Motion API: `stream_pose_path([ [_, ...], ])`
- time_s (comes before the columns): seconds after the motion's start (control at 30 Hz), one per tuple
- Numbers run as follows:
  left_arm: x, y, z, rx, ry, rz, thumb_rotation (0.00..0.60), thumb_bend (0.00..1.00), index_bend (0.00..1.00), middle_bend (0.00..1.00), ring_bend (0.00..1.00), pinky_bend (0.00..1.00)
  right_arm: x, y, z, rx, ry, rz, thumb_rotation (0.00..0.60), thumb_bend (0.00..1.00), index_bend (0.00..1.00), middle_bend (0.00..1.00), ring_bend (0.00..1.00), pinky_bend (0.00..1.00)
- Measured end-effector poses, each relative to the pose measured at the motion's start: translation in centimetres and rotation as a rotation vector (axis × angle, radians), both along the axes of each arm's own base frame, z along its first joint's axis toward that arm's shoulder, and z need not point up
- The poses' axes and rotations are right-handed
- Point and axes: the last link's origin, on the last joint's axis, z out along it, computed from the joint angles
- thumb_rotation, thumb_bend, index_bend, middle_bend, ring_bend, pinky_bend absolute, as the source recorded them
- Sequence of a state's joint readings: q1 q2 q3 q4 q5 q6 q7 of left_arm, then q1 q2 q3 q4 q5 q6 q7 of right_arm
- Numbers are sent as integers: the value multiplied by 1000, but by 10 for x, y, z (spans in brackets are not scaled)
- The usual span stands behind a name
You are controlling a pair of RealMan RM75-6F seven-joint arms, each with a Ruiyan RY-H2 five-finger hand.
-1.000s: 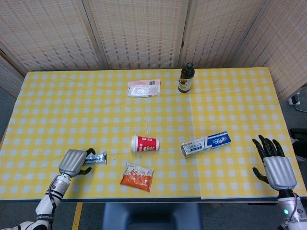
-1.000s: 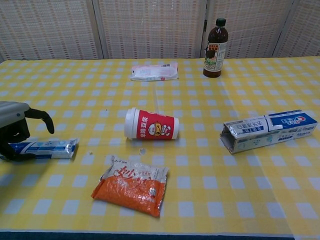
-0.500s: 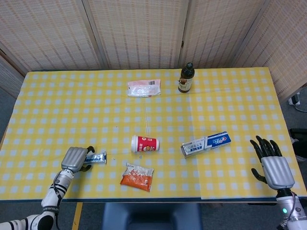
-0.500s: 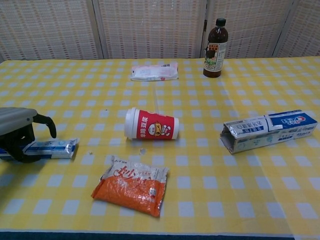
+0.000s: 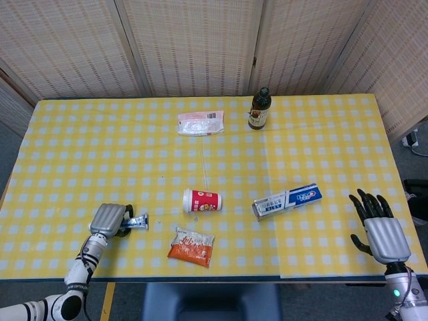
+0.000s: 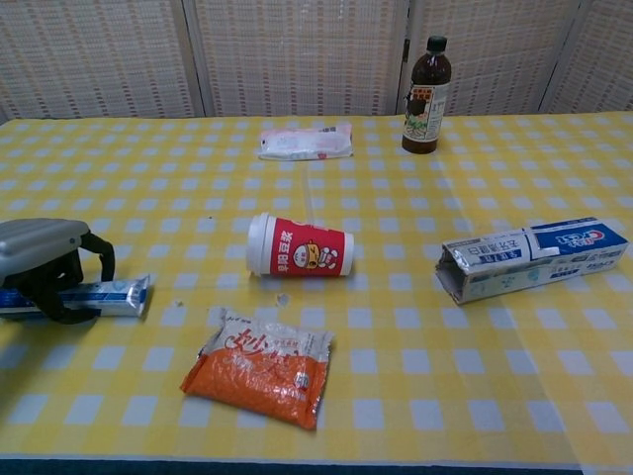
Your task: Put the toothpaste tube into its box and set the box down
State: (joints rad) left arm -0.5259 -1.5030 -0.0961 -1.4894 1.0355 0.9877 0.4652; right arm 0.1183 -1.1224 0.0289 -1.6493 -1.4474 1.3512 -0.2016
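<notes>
Yellow checked table [image 5: 80,134] is carrying everything. Toothpaste box [image 6: 532,257] is lying flat, right of centre, open end facing left, w/ nothing in it that shows. Red cup [image 6: 299,245] is lying on its side mid-table; orange snack packet [image 6: 257,367] is sitting just in front of it. Dark bottle [image 6: 426,82] is standing upright at the back, pink pouch [image 6: 305,142] lying to its left. Left hand [image 6: 45,267] is curling around the toothpaste tube [image 6: 111,295] near the front-left edge, gripping it. Right hand [image 5: 380,224] is hovering w/ fingers spread wide, holding nothing, well apart from the box.
</notes>
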Motion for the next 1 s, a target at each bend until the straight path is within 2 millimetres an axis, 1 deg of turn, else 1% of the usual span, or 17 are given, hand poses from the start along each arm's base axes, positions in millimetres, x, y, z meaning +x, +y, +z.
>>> stream_pose_path([
  [0.13,4,0,0,1,-28,-11,600,442,711,1000,1000,1000,0,0,0,-2,-2,0,600,325,0,0,0,0],
  [0.23,7,-1,2,10,-62,-13,600,481,729,1000,1000,1000,0,0,0,1,-3,-3,600,325,0,0,0,0],
  [0.33,13,-5,8,26,-158,8,600,500,739,1000,1000,1000,-1,-1,-1,15,0,-10,600,325,0,0,0,0],
  [0.43,19,-10,17,42,-293,42,600,514,743,1000,1000,1000,-3,-4,-4,42,1,-20,600,325,0,0,0,0],
  [0.57,26,-19,38,56,-465,85,600,538,747,1000,1000,1000,-6,-11,-6,88,-3,-31,600,325,0,0,0,0],
  [0.67,29,-23,56,77,-530,78,600,555,748,1000,1000,1000,-7,-22,-7,129,-18,-40,600,325,0,0,0,0],
  [0.77,33,-27,68,78,-591,86,600,556,748,1000,1000,1000,-5,-35,-8,160,-51,-47,600,325,2,3,4,0],
  [0.83,36,-29,74,72,-629,94,600,556,748,1000,1000,1000,-4,-47,-8,178,-68,-44,600,324,14,19,18,0],
  [1.0,45,-34,88,47,-748,129,600,556,748,1000,1000,1000,-7,-77,-12,191,-33,-40,600,324,32,50,46,0],
])
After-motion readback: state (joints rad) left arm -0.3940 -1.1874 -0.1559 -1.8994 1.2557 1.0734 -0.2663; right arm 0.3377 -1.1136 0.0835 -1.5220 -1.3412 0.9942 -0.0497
